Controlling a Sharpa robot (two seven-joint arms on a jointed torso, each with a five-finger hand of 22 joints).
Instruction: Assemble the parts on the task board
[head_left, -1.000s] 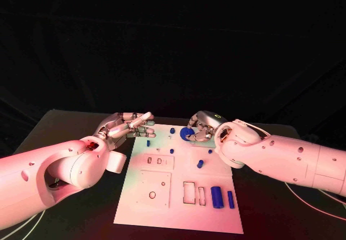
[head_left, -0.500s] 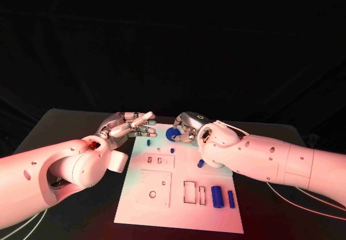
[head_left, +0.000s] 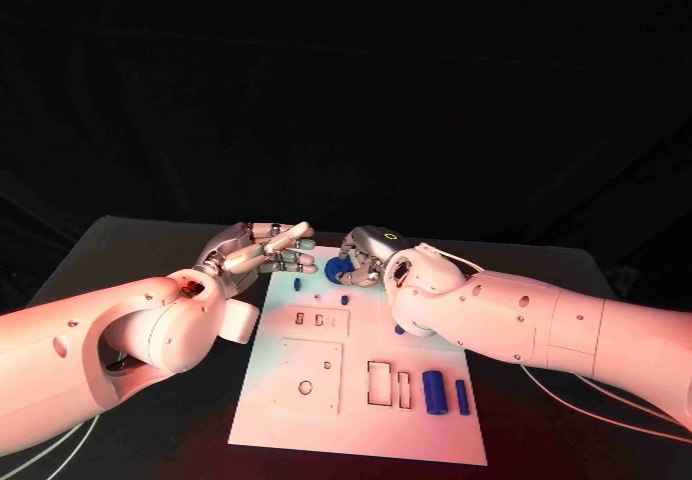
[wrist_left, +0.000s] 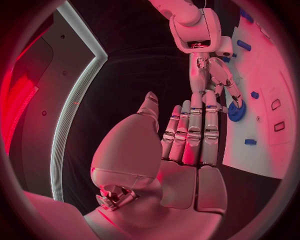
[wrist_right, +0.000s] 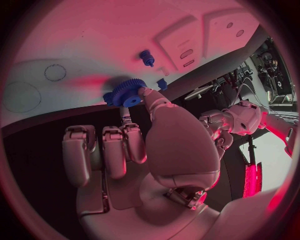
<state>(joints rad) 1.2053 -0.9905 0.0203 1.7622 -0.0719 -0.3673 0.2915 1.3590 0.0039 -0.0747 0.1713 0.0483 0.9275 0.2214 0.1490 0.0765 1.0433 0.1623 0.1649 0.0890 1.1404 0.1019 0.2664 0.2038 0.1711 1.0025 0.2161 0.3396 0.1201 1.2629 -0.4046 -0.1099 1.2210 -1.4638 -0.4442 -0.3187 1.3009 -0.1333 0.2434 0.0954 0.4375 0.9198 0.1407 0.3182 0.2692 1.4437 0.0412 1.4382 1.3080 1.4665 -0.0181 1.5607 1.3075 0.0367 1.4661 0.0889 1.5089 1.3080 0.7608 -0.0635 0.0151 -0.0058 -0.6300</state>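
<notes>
Your right hand (head_left: 378, 262) pinches the blue gear (head_left: 343, 271) over the far end of the white board (head_left: 361, 400). Your left hand (head_left: 264, 252), fingers apart and empty, hovers beside it, off the board's left edge.

I see a dim scene under a strong red-pink wash; the room behind the black table (head_left: 130, 250) is almost fully dark. The task board (head_left: 346, 400) is the brightest surface, glowing pale pink with a faint greenish patch toward its far left side. Both arms catch soft red light on their upper surfaces and fall to shadow underneath. In my right wrist view the blue gear (wrist_right: 127, 93) casts a dark smudge of shadow on the board. Both wrist views are heavily fisheyed: the board's straight edges bow, and the rims fade into black. A bright curved light strip (wrist_left: 75, 100) glares in the left wrist view.
</notes>
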